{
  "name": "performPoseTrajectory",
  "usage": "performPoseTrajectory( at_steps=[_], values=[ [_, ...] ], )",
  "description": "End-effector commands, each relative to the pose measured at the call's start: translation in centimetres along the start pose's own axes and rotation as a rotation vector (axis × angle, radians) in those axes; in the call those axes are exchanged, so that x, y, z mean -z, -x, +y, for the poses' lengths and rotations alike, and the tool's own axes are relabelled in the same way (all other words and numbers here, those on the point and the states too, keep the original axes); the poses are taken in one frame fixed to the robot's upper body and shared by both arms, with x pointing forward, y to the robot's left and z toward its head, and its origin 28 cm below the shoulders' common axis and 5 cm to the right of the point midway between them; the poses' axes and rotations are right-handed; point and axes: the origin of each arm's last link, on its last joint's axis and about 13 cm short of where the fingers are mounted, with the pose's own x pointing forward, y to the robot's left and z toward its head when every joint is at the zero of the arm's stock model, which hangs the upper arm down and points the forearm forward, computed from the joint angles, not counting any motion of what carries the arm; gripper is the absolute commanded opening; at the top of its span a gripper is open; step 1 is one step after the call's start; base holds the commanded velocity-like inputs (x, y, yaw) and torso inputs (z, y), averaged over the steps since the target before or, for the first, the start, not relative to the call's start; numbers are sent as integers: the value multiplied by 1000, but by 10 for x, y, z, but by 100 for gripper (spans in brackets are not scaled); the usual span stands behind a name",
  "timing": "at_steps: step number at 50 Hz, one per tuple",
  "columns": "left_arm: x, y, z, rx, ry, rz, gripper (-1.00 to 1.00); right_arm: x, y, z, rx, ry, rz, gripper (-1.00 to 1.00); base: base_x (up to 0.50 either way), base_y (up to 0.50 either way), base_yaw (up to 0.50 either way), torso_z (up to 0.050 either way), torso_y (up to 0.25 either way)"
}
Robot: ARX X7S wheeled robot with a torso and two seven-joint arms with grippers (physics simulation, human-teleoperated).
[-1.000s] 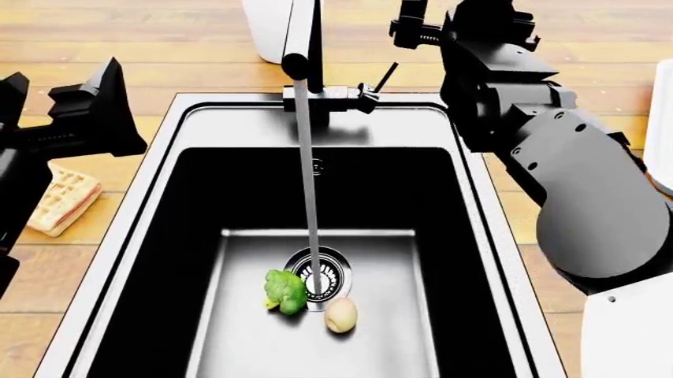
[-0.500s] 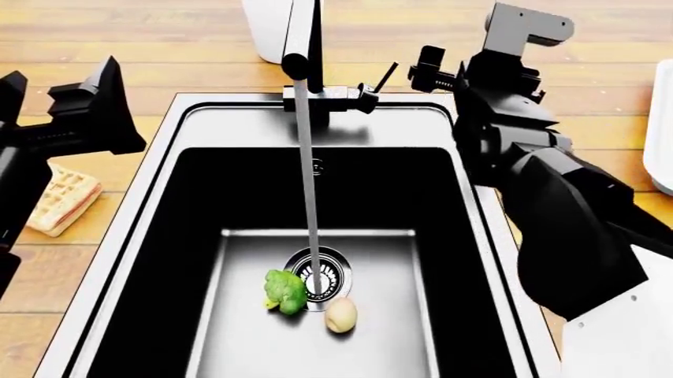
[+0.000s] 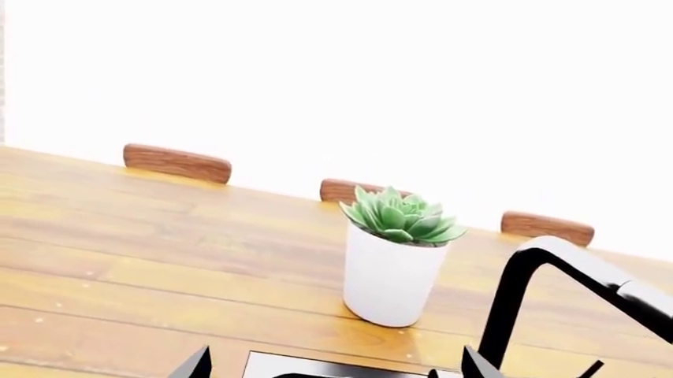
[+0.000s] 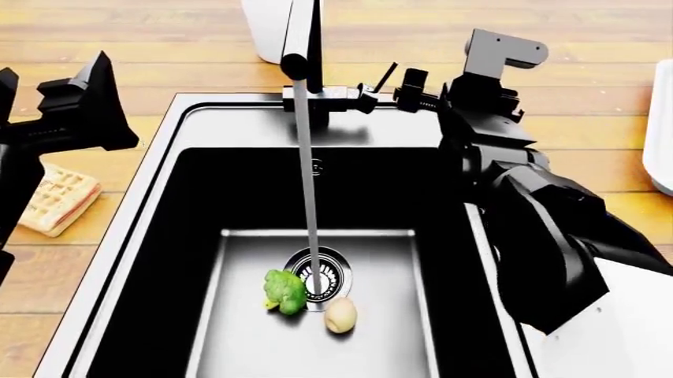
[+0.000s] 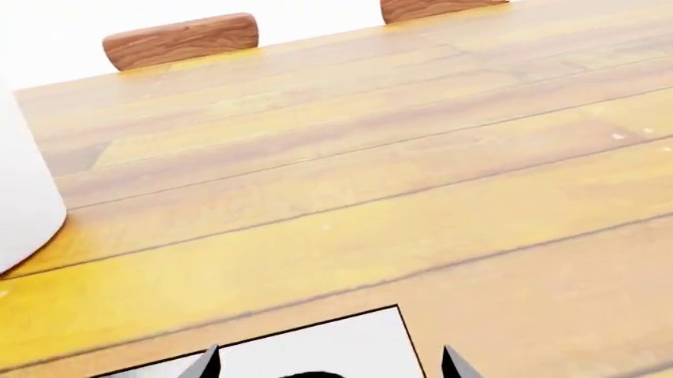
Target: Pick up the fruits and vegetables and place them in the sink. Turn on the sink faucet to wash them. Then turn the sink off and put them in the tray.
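Water running; right gripper sitting upper centre-right, just right of faucet lever, lever slanting up-right; jaw state unclear. Left gripper far left.

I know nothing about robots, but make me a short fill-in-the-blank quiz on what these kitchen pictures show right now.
1. Water runs from the black faucet straight down onto the round ____ of the sink.
2. The green broccoli and the pale ____ lie on the sink floor, one on either side of the stream.
3. The right end effector is close to the faucet's side ____.
4. On the wooden counter to the left of the sink lies a golden ____.

Missing words: drain; apple; lever; waffle
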Motion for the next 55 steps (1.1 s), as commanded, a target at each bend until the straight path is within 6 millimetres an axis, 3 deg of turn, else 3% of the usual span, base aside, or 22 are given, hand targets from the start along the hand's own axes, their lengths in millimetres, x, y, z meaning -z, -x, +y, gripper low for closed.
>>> performPoseTrajectory(
  at_steps=[1, 24, 45, 55],
  values=[
    [10, 4, 2, -4, 1, 46, 100, 7, 3, 15, -60, 8, 13, 100, 0, 0, 0, 0, -10],
    [12, 7, 6, -14, 1, 43, 100, 18, 10, 37, -160, 59, 27, 100, 0, 0, 0, 0, -3],
    [14, 9, 7, -14, 3, 41, 100, 9, 10, 40, -166, 63, 0, 100, 0, 0, 0, 0, -3],
    [16, 9, 8, -15, 6, 40, 100, -3, 14, 51, -207, 108, -36, 100, 0, 0, 0, 0, -3]
  ],
)
